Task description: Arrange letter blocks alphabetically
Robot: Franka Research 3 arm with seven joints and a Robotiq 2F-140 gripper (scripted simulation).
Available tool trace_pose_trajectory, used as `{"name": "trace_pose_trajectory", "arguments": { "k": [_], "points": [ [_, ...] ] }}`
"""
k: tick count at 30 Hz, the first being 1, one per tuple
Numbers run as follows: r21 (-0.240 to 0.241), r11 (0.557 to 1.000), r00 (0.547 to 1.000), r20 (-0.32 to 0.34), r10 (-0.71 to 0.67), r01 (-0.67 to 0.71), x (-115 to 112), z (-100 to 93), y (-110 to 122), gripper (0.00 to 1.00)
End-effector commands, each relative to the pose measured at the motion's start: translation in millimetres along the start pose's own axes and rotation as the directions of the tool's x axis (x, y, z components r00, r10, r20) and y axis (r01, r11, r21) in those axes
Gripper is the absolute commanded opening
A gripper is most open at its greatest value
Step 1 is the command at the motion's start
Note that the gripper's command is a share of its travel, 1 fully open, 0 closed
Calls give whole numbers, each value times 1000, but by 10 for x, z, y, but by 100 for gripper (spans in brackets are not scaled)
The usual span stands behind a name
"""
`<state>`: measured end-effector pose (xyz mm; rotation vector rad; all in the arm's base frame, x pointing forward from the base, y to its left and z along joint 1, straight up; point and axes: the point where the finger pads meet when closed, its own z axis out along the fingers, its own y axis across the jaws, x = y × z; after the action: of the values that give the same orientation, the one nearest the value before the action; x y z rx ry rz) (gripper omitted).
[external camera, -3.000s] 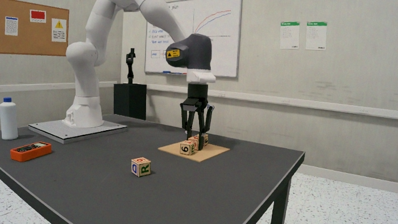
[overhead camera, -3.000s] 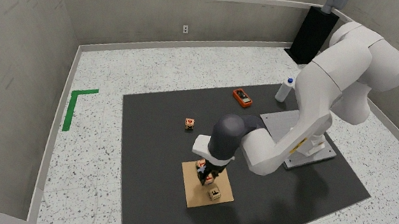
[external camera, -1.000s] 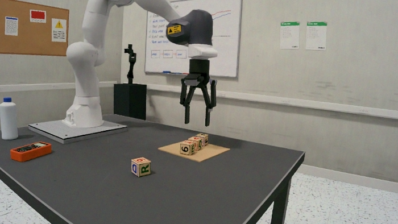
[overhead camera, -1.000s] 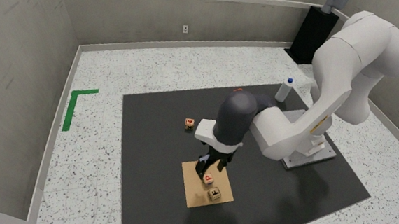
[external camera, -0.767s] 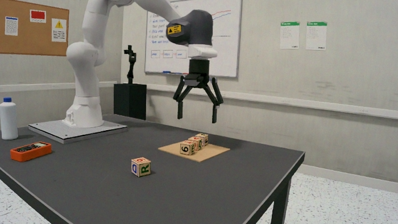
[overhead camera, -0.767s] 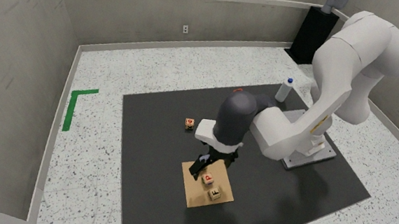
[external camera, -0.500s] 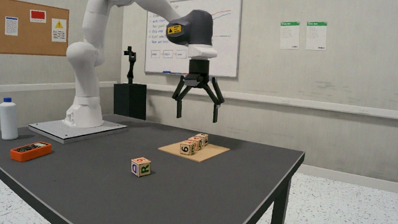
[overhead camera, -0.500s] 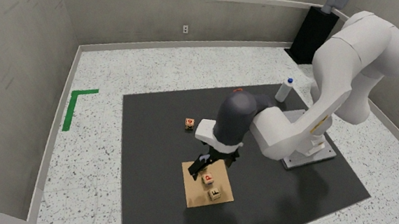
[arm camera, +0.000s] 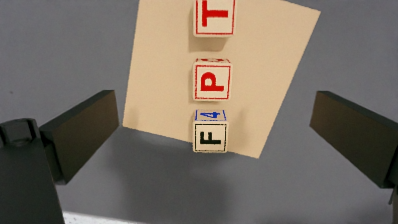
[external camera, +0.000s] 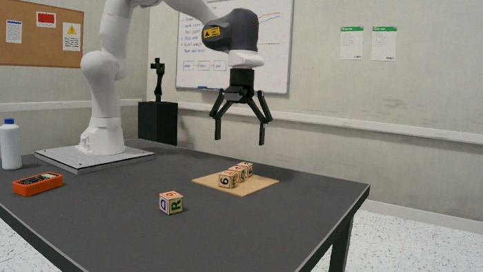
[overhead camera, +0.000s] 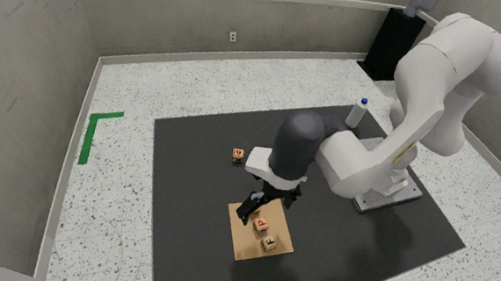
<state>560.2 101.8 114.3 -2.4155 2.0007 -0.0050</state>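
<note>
Where size sets the order, the dark table (overhead camera: 198,172) (external camera: 145,235) comes first, bearing the white arm (overhead camera: 420,99) (external camera: 103,83), whose base stands off the robot's side of the mat. The gripper (overhead camera: 266,207) (external camera: 239,142) (arm camera: 214,108) is released, fingers spread wide with nothing held, and hangs above the mat, clear of the blocks. The mat (overhead camera: 242,248) (external camera: 241,192) (arm camera: 160,75) lies flat and serves as the landmark. On the robot's side of it, well apart, stands an upright white bottle (overhead camera: 356,114) (external camera: 11,146) with a blue cap. An orange meter (external camera: 38,184) also rests well apart from the mat.

Three lettered blocks sit on the mat in a roughly straight row. As seen from the base, the F block (overhead camera: 269,243) (external camera: 249,169) (arm camera: 210,137) is at left, the P block (overhead camera: 261,223) (external camera: 238,174) (arm camera: 212,82) between, and the T block (overhead camera: 256,211) (external camera: 227,179) (arm camera: 215,17) at right. The T block is apart from the P block; contact between P and F cannot be determined. The fourth block (overhead camera: 238,156) (external camera: 171,203) sits off the mat, beyond its right side.
</note>
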Motion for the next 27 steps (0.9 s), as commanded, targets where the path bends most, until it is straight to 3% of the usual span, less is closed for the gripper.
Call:
{"name": "trace_pose_trajectory", "arguments": {
  "k": [1, 11, 27],
  "points": [
    [-6, 1000, 1000, -2, 6, -6, 7, -122, 18, 100],
    [-6, 1000, 1000, -2, 6, -6, 6, -533, 15, 100],
    [-6, 1000, 1000, -2, 6, -6, 6, -621, 15, 100]
  ]
}}
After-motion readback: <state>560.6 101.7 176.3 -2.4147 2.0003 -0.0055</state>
